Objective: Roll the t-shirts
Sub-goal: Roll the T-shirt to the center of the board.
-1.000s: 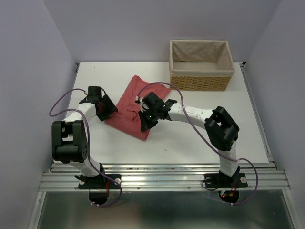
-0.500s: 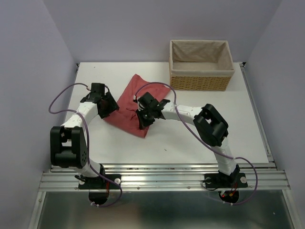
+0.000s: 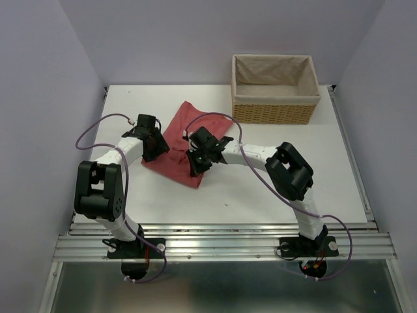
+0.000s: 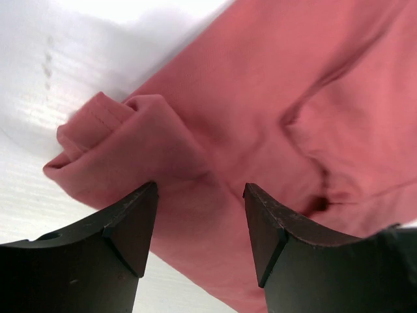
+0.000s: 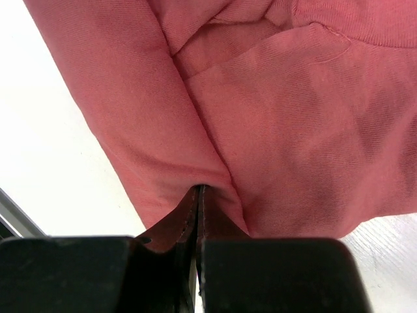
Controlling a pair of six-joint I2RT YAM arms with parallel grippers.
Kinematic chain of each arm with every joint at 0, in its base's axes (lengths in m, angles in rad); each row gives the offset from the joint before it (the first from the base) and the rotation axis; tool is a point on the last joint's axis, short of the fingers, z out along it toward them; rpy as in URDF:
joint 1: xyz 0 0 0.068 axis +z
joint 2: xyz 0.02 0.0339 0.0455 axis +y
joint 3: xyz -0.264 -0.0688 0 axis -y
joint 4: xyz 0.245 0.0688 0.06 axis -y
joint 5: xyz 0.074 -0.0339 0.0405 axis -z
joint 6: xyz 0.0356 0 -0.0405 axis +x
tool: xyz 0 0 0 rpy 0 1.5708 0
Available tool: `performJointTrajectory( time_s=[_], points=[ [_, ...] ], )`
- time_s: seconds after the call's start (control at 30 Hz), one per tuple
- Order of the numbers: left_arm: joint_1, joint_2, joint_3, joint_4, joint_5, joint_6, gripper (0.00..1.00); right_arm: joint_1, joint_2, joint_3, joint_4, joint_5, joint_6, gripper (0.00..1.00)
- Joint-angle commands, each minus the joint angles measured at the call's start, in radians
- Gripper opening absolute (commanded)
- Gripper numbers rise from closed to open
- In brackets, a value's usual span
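Salmon-red cloth t-shirt (image 3: 177, 166) lies bunched on white desk (image 3: 260, 186); left tool (image 4: 201, 195) gapes over its folded hem; right tool (image 5: 199, 190) clamped on a fold; rectangular cloth-lined wicker basket (image 3: 273, 112) well apart behind.

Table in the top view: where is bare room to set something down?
Bare table: right side, between wicker basket and near edge; also the far-left corner. Crowded: centre-left, where left gripper and right gripper meet the t-shirt.

Wicker basket (image 3: 273, 113) with beige cloth lining, upright at the far right of the white table (image 3: 260, 192); lilac walls (image 3: 163, 39) around; metal rail (image 3: 221, 244) along near edge.
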Motion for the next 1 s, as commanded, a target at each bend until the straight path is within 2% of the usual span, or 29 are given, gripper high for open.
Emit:
performJointTrajectory(
  time_s=[0.0,0.17,0.43,0.57,0.63,0.67,0.77,0.8,0.9,0.97],
  points=[
    [0.009,0.034,-0.08,0.038,-0.077,-0.057,0.66,-0.002,-0.018,-0.039,0.005,0.061,-0.022,0.01],
    [0.009,0.066,-0.073,0.032,-0.082,-0.06,0.65,-0.002,-0.021,-0.05,0.005,0.054,-0.026,0.01],
    [0.043,-0.099,0.054,-0.106,-0.092,-0.012,0.65,0.007,-0.126,-0.054,0.019,0.041,-0.052,0.02],
    [0.057,-0.191,0.165,-0.178,-0.106,0.018,0.66,0.029,-0.19,-0.027,0.02,0.122,-0.083,0.12],
    [0.08,-0.216,0.193,-0.214,-0.108,0.037,0.65,0.053,-0.207,-0.01,0.016,0.158,-0.109,0.23],
    [0.091,-0.237,0.211,-0.225,-0.108,0.041,0.65,0.066,-0.207,0.013,0.011,0.194,-0.123,0.31],
    [0.146,-0.268,0.233,-0.26,-0.1,0.063,0.66,0.127,-0.177,0.056,0.0,0.287,-0.187,0.45],
    [0.153,-0.286,0.245,-0.277,-0.092,0.069,0.66,0.157,-0.145,0.091,-0.01,0.335,-0.221,0.54],
    [0.228,-0.325,0.266,-0.301,-0.089,0.09,0.66,0.204,-0.097,0.149,-0.016,0.447,-0.27,0.64],
    [0.255,-0.345,0.272,-0.318,-0.088,0.1,0.66,0.248,-0.052,0.17,-0.009,0.498,-0.316,0.67]
  ],
)
